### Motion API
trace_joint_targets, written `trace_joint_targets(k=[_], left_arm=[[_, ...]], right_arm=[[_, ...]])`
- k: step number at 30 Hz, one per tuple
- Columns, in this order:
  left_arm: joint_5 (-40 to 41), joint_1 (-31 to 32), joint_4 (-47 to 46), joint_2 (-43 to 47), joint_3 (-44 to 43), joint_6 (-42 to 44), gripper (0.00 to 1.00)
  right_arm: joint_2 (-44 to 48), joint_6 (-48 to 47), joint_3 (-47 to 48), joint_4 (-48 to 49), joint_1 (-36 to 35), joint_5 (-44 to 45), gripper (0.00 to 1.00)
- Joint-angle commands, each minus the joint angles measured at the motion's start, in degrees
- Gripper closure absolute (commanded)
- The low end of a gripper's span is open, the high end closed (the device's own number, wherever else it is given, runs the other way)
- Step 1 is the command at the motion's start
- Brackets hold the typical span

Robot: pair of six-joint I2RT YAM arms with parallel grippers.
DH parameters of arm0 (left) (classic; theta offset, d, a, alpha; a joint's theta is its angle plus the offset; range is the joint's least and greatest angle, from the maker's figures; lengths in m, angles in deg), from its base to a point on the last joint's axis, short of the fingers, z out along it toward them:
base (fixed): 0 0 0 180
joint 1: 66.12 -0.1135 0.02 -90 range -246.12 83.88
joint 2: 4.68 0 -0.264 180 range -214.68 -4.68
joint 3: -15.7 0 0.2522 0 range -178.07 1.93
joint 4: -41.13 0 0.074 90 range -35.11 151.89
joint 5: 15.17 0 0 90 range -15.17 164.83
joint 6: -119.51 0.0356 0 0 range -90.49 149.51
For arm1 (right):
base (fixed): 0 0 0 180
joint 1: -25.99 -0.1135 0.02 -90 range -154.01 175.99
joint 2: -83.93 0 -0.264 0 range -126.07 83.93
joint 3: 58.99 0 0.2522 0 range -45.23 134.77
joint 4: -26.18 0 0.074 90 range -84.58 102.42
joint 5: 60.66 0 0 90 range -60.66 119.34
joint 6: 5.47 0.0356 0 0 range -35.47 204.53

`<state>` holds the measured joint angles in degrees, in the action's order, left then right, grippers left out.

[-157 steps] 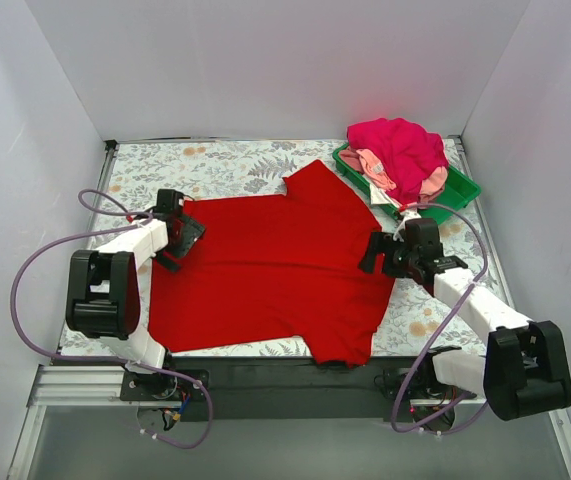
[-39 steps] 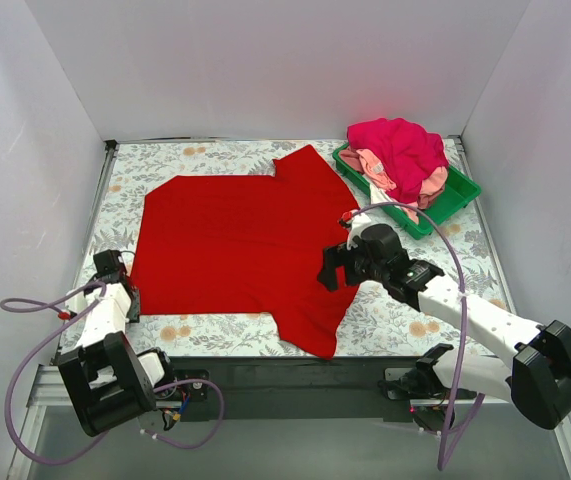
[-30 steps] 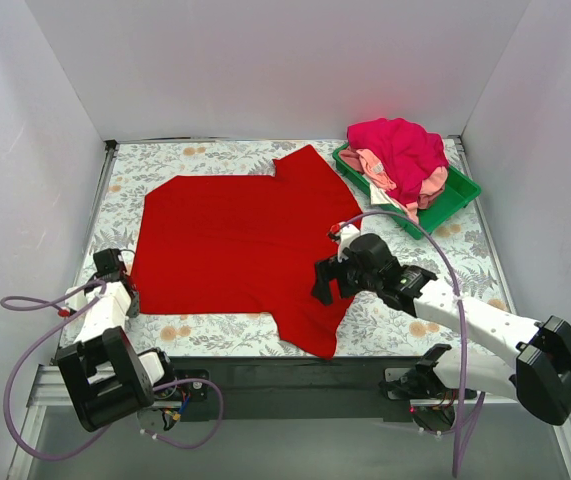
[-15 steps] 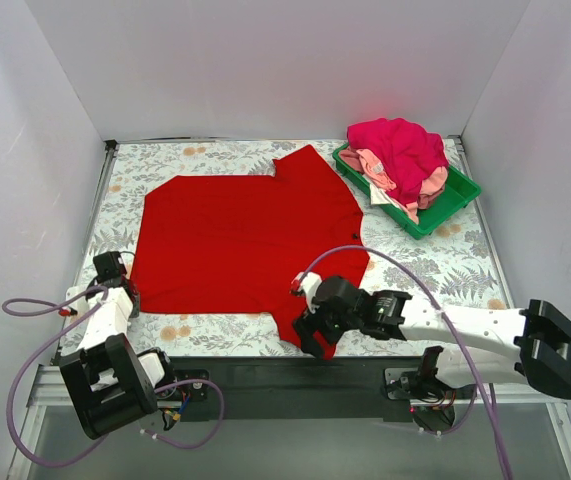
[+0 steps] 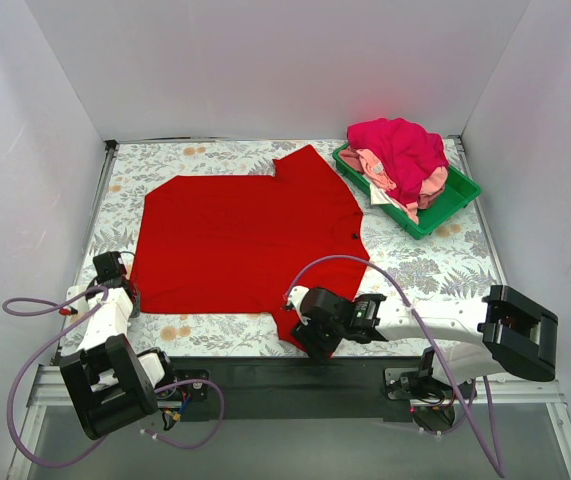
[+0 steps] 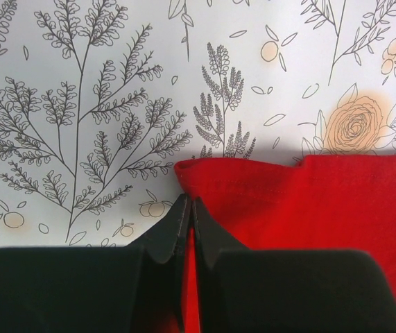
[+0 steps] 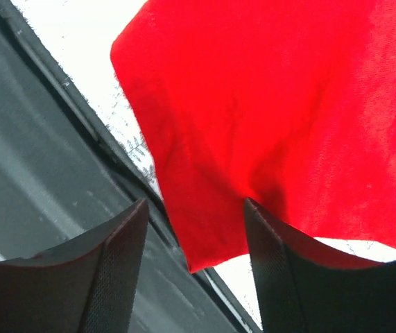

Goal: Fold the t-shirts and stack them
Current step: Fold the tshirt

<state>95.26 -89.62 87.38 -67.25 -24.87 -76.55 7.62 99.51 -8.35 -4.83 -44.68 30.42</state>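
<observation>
- One large, plain bright red t-shirt [image 5: 245,240] lay spread flat and smooth across the floral table [image 5: 445,268]. One sleeve pointed to 12 o'clock and the other to 6 o'clock, at the near edge.
- The left gripper [image 6: 187,208] was at 8 o'clock of the table. Its jaws were pinched together on the shirt's hemmed corner, with red cloth showing between them.
- The right gripper [image 7: 195,205] hung at 6 o'clock over the near sleeve, jaws spread and clasping nothing. The slightly creased sleeve tip lay between them.
- A magenta t-shirt [image 5: 400,143], a light pink t-shirt [image 5: 369,161] and a white t-shirt [image 5: 385,196] were heaped, crumpled, in the green tray [image 5: 457,198] at 2 o'clock.
</observation>
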Motion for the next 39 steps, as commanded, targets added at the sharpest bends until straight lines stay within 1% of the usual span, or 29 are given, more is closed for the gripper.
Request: trace_joint_targets(k=[1, 5, 7, 8, 9, 11, 12, 13, 15, 16, 18, 19, 22, 24, 26, 29, 32, 36, 38, 39], left_arm=[[0.05, -0.22, 0.64, 0.51, 0.79, 0.42, 1.00], [1.10, -0.22, 2.39, 1.04, 0.79, -1.33, 1.00], [1.55, -0.22, 2.75, 1.74, 0.79, -1.69, 1.00], [1.55, -0.22, 3.19, 2.09, 0.79, -2.04, 1.00], [1.81, -0.14, 3.45, 2.36, 0.79, -2.31, 1.00], [2.51, -0.22, 4.50, 3.32, 0.79, -3.09, 1.00], [2.78, -0.22, 4.95, 3.50, 0.79, -3.97, 1.00], [3.39, -0.22, 5.47, 3.76, 0.70, -4.50, 1.00], [3.65, -0.22, 6.44, 4.64, 0.44, -5.47, 1.00], [3.83, -0.22, 6.71, 4.91, 0.61, -5.65, 1.00], [3.83, -0.22, 6.53, 5.35, 0.70, -5.65, 1.00], [3.83, -0.22, 7.23, 5.35, 0.62, -6.17, 1.00], [4.18, -0.22, 8.55, 4.91, 0.18, -7.31, 1.00], [3.31, -0.22, 8.12, 5.35, 0.18, -7.06, 1.00], [2.61, -0.22, 7.50, 5.61, -0.09, -6.79, 1.00], [-0.55, -0.22, 6.54, 5.79, -0.61, -5.66, 1.00], [-4.42, -0.22, 5.04, 5.00, -1.58, -4.77, 1.00], [-5.31, -0.22, 5.48, 3.33, -5.35, -4.68, 1.00], [-6.01, -0.22, 5.22, 2.28, -6.06, -4.86, 1.00], [-6.27, -0.22, 4.95, 1.92, -6.59, -4.86, 1.00]], right_arm=[[-3.04, 1.19, 0.82, -0.67, -1.22, 3.22, 0.38], [-5.51, 4.78, 2.14, -1.99, -3.50, 7.70, 0.44], [-6.39, 7.25, 2.75, -3.56, -5.52, 11.20, 0.50], [-6.57, 7.95, 3.36, -4.27, -6.05, 12.44, 0.54], [-6.83, 8.83, 3.54, -4.97, -6.75, 13.50, 0.63], [-6.48, 11.38, 4.07, -7.78, -7.28, 17.10, 0.76], [-5.61, 12.17, 4.33, -8.49, -7.55, 17.89, 0.85], [-4.99, 13.39, 4.51, -9.19, -7.55, 18.51, 0.86], [-2.37, 14.02, 4.77, -10.60, -8.25, 18.78, 0.96], [-1.30, 14.11, 4.86, -10.87, -8.51, 18.26, 0.99], [1.67, 13.93, 4.78, -11.48, -9.39, 17.29, 0.99], [2.48, 13.67, 4.78, -11.48, -9.48, 15.20, 0.99], [4.59, 13.23, 4.60, -11.48, -9.48, 13.43, 0.99], [5.12, 13.32, 4.69, -11.57, -9.48, 14.03, 0.99], [5.21, 13.49, 5.48, -11.75, -9.48, 16.57, 0.99], [5.65, 13.58, 6.44, -11.84, -8.34, 19.04, 0.99], [5.56, 12.27, 7.23, -11.84, -4.75, 20.18, 0.99], [4.95, 9.28, 9.78, -11.40, 0.43, 20.98, 0.99], [4.77, 7.53, 10.49, -10.26, 2.11, 20.81, 0.99], [4.77, 6.91, 11.27, -9.82, 4.03, 20.37, 0.99]])
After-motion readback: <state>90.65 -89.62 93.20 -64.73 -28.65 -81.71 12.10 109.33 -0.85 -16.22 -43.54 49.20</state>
